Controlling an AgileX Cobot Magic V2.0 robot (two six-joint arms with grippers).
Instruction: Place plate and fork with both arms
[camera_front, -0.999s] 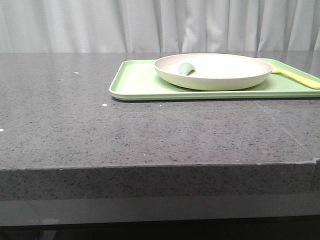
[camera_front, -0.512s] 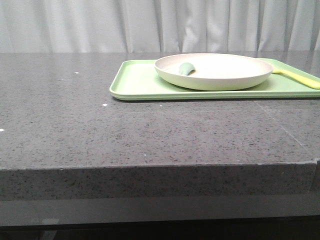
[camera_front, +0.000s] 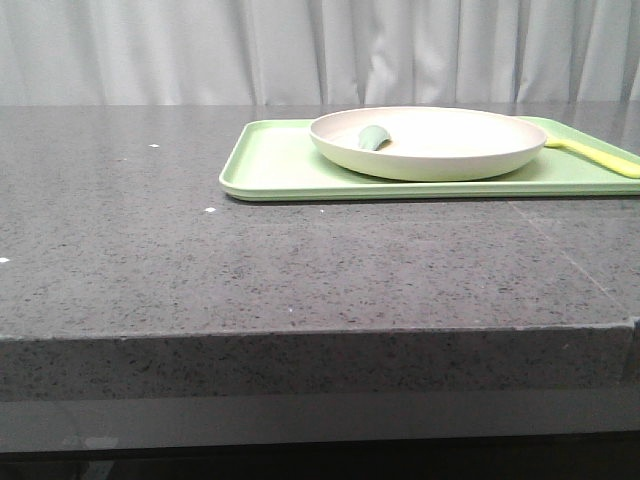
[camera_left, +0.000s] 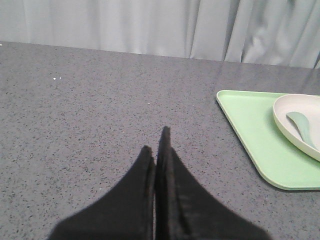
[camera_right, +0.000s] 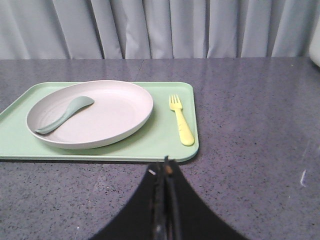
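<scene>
The cream-white plate (camera_front: 428, 142) sits on a light green tray (camera_front: 270, 165) at the back right of the table; it also shows in the right wrist view (camera_right: 92, 114) and partly in the left wrist view (camera_left: 300, 125). The pale yellow fork (camera_right: 181, 120) lies on the tray beside the plate, its handle seen in the front view (camera_front: 600, 158). My left gripper (camera_left: 156, 142) is shut and empty over bare table, away from the tray. My right gripper (camera_right: 166, 164) is shut and empty, just short of the tray's near edge. Neither gripper shows in the front view.
A small sage-green spoon-like piece (camera_right: 65, 115) lies in the plate. The dark speckled stone table (camera_front: 250, 270) has its front edge close to the camera. A grey curtain (camera_front: 300, 50) hangs behind the table.
</scene>
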